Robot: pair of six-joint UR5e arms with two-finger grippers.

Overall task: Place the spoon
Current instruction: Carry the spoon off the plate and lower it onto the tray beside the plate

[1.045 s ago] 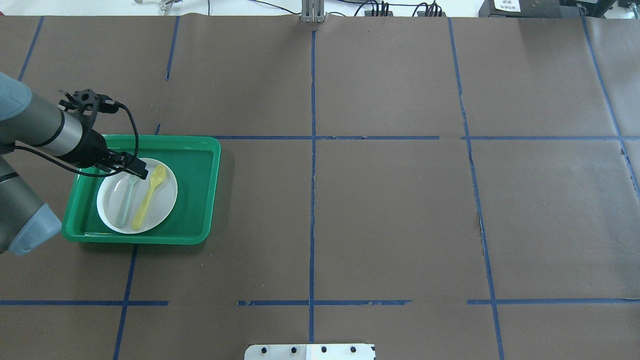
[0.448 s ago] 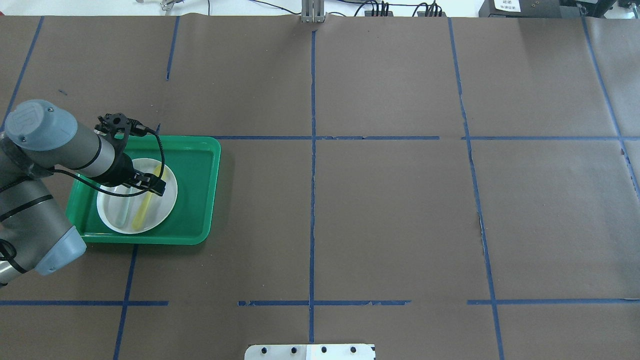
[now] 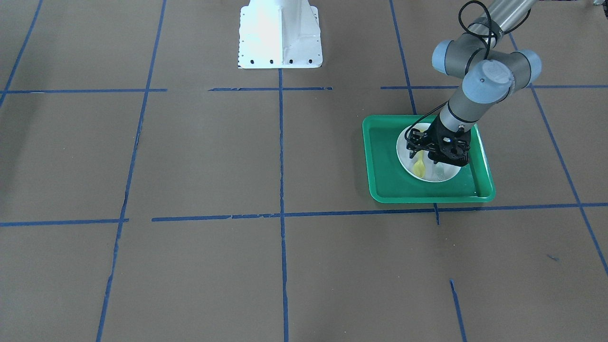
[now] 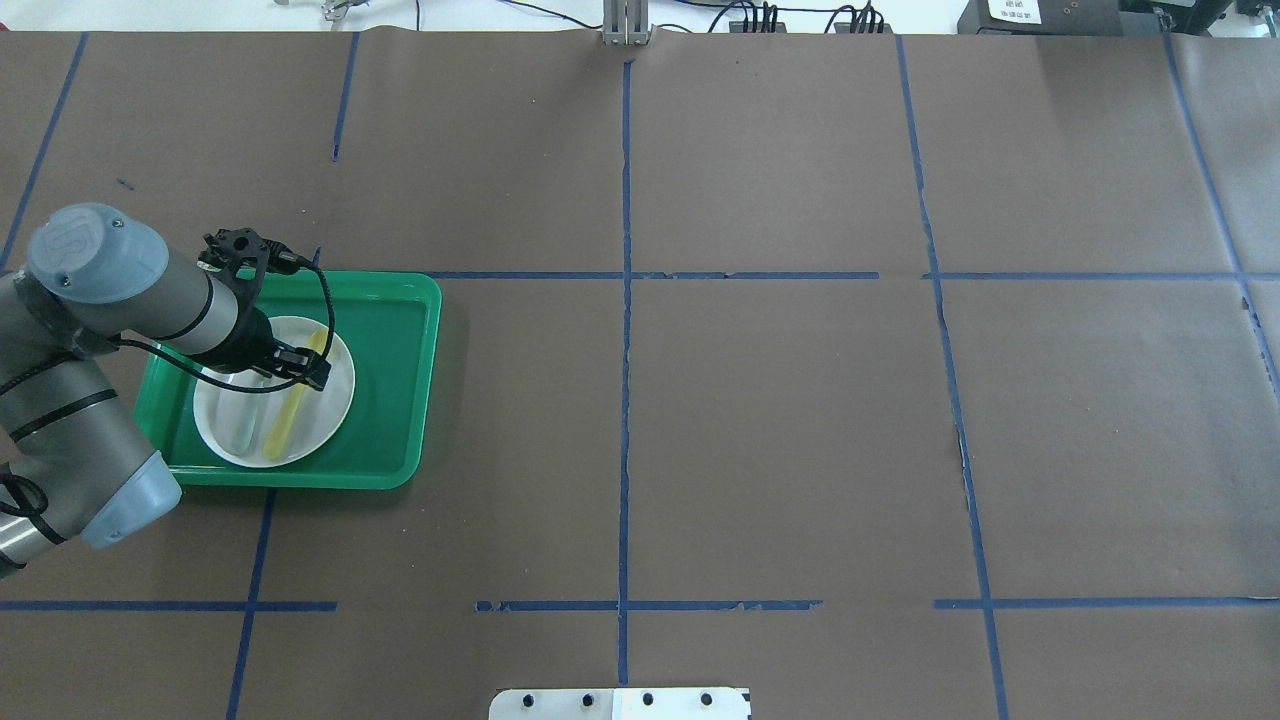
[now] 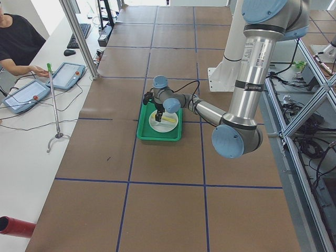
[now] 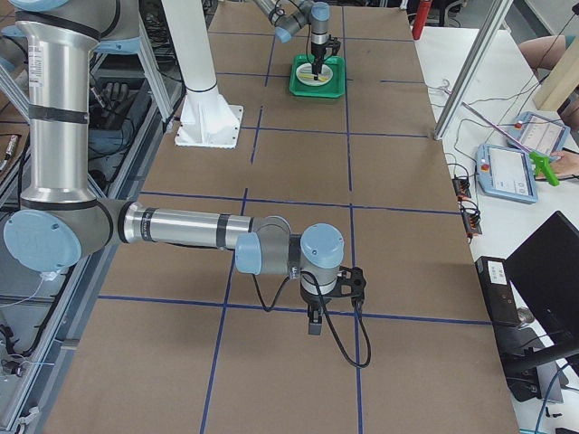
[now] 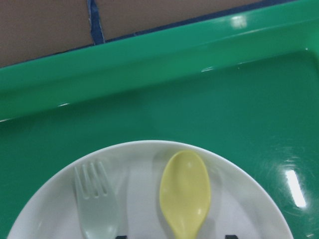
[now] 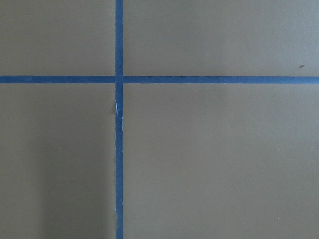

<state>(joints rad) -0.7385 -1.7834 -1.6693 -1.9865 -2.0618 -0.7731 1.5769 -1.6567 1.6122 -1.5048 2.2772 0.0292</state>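
Left tool hangs low over the tray, jaws apart, nothing held. In wrist view its fingertips show either side of the spoon's neck w/ a gap each side. Fork, pale grey-green, lies just left of the tool's line, tines pointing ahead of it. Spoon, yellow, sits directly under the tool, btwn the tips, bowl ahead, handle running back beneath the wrist. Both lie side by side, apart, on the white plate, which sits in the green tray on the surface.

Handling, prob.: spoon is light, stiff plastic, thin & slick, flat on a smooth plate, so it may skid or pivot as jaws close. Best hold looks like across the handle near the neck, clear of the fork.

Right tool is well off to the right, over a blue tape cross. It shows from the side cam only, so its opening can't be told.
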